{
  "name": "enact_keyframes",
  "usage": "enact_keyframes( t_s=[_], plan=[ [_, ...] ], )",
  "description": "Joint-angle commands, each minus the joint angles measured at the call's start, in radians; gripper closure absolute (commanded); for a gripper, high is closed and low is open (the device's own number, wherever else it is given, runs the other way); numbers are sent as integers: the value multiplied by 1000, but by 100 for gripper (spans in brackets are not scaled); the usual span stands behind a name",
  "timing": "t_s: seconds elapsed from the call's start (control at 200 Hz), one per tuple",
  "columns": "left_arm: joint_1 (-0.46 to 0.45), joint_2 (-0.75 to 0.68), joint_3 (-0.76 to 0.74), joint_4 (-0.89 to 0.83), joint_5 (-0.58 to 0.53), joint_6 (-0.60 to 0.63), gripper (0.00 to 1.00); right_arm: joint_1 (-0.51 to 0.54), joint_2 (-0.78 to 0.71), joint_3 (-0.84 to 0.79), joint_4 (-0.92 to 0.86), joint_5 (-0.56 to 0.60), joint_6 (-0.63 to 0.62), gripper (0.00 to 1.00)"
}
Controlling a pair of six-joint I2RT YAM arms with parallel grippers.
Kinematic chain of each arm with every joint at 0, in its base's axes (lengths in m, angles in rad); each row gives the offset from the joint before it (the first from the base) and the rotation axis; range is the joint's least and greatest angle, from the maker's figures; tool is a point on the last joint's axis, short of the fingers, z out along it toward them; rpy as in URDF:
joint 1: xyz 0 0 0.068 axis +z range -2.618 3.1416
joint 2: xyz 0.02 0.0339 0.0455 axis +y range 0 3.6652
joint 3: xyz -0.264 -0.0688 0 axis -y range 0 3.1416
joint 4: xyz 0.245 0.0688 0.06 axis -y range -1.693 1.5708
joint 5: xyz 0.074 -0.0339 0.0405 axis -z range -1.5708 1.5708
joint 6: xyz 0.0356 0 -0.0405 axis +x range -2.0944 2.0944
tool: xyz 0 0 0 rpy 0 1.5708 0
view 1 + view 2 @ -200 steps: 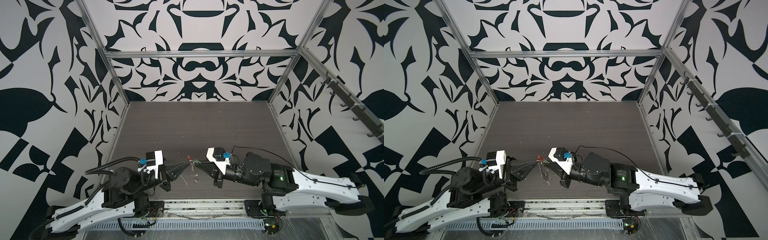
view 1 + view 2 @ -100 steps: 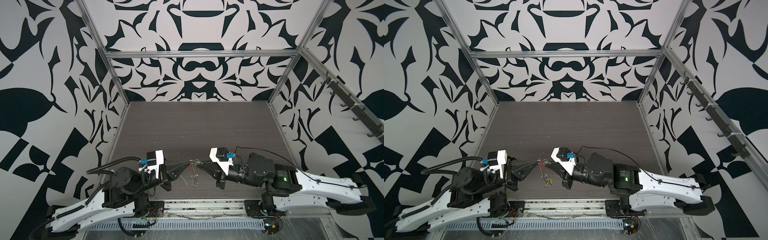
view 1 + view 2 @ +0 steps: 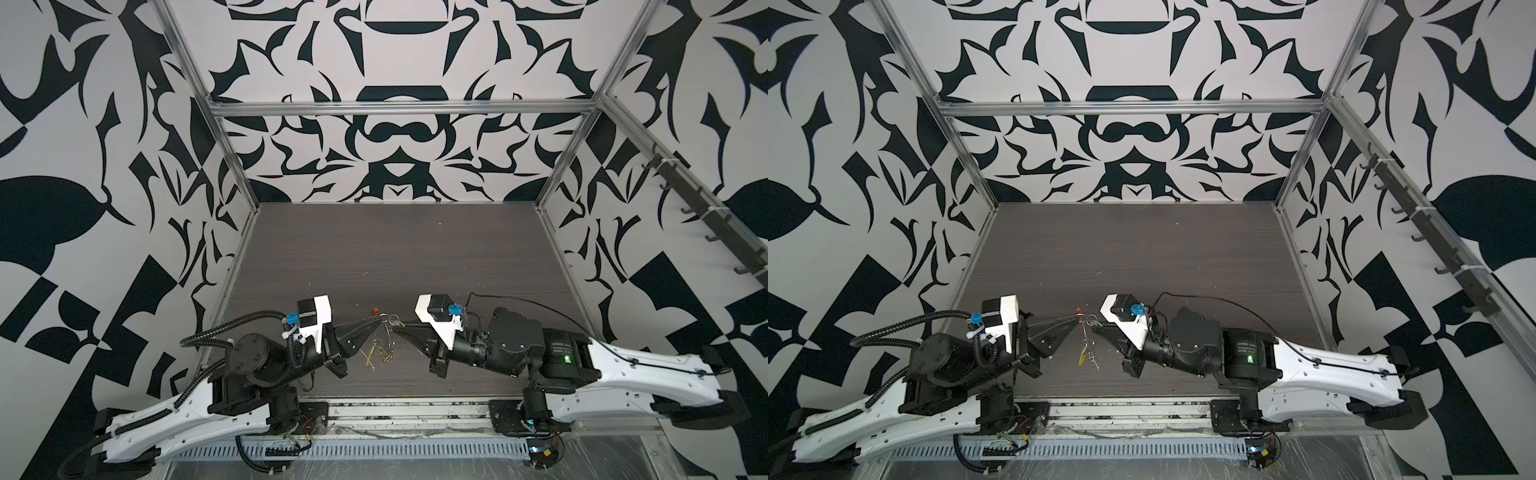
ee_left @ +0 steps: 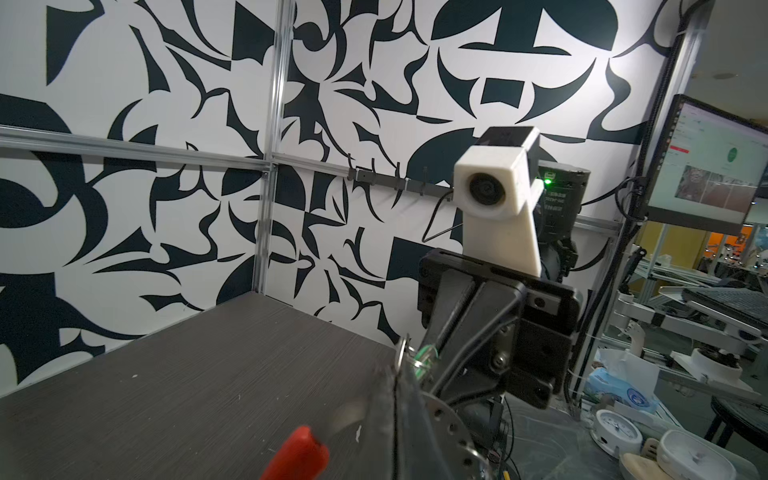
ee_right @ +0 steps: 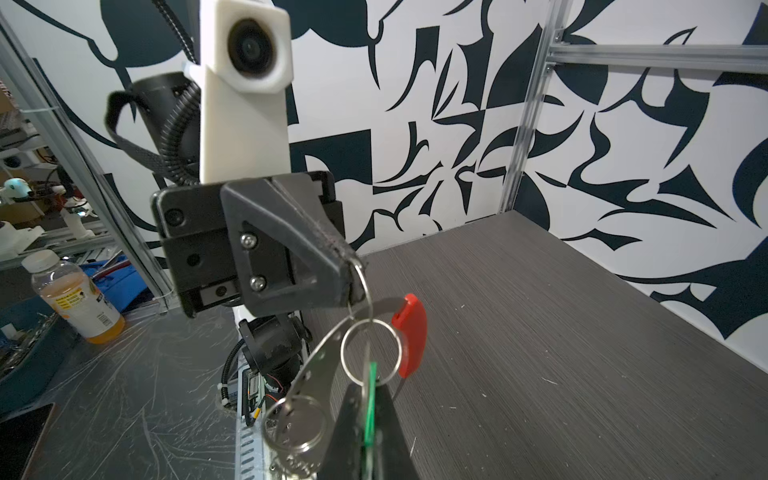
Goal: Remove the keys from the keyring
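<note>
Grey keyring (image 5: 411, 332) hangs clamped in left gripper (image 3: 377, 325); right gripper (image 3: 397, 330), at its 3 o'clock, pinches a key's green tag (image 5: 370, 395).

Bright, even light; sharp scenes, blurred close-ups.
In both top views overhead light falls flat on the dark wood-grain tabletop (image 3: 374, 257), leaving only faint shadows. In the right wrist view the thin grey wire keyring (image 5: 365, 286) is fairly sharp, the green plastic key tag (image 5: 370, 399) soft. In the left wrist view the curved red plastic sleeve (image 4: 297, 455) is smeared, the computer monitor (image 4: 706, 166) glares, and edges bow.
</note>
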Motion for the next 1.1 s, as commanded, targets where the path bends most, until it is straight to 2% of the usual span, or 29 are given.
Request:
enact_keyframes(
  t_s=[0.0, 0.165, 0.39, 0.655, 0.94, 1.095],
  plan=[
    [0, 53, 58, 24, -87, 13, 100, 6, -21, 6, 7, 93, 7, 100],
    [1, 100, 63, 27, -206, 31, 100, 6, -47, -20, 20, 154, 7, 100],
    [1, 110, 48, 56, -226, 69, 100, -20, -46, -8, 3, 210, -14, 100],
    [1, 117, 40, 66, -255, 83, 100, -140, -24, 17, -42, 98, 23, 100],
    [1, 145, 45, 72, -335, 94, 100, -165, -20, 40, -67, 101, 26, 100],
    [1, 158, 49, 84, -431, 92, 100, -167, -11, 44, -82, 91, 41, 100]
  ],
)
